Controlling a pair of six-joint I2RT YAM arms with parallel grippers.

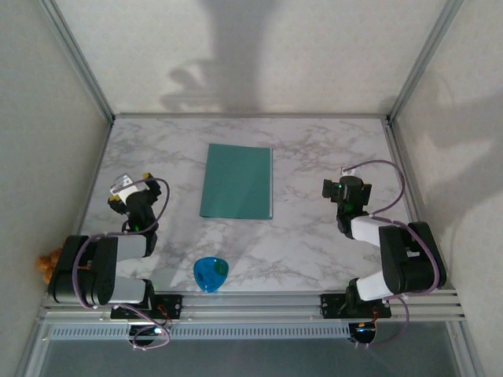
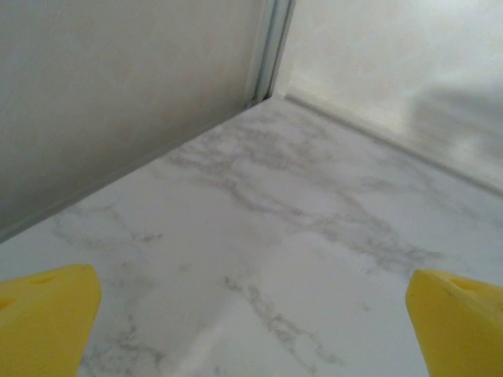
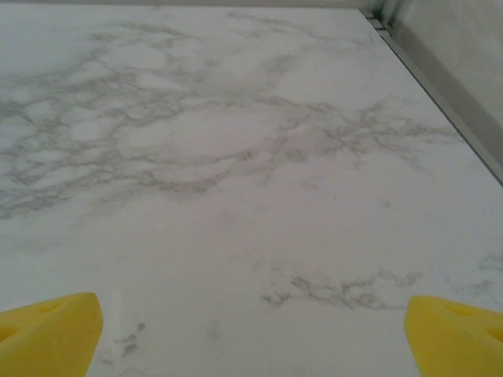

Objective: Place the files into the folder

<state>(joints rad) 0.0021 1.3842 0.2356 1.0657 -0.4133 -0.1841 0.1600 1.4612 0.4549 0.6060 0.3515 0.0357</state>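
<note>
Nearest the arm bases, a small blue cup [image 1: 211, 274] sits close to the front edge of the marble table [image 1: 314, 149], between the two arms and a little toward the left one. Further in, the left gripper [image 1: 130, 187] hovers over bare marble near the left side, its yellow fingertips [image 2: 47, 314] spread wide with nothing between them. The right gripper [image 1: 336, 184] mirrors it on the right side, jaws just as wide and empty, its fingertips [image 3: 47, 330] framing plain tabletop. Between and slightly beyond them lies the folder [image 1: 236, 181], closed and flat in the middle of the table, well apart from both grippers. A pale sliver runs down its right edge; whether that is the files or the folder's lining is too thin to tell. The main risk looks like the cover: it lies flush on a smooth surface, so a finger coming in too shallow would likely shove the whole folder along instead of lifting it, and one coming in too steep could jam against the marble. A low sweep by the left arm toward the centre might also clip the cup.
</note>
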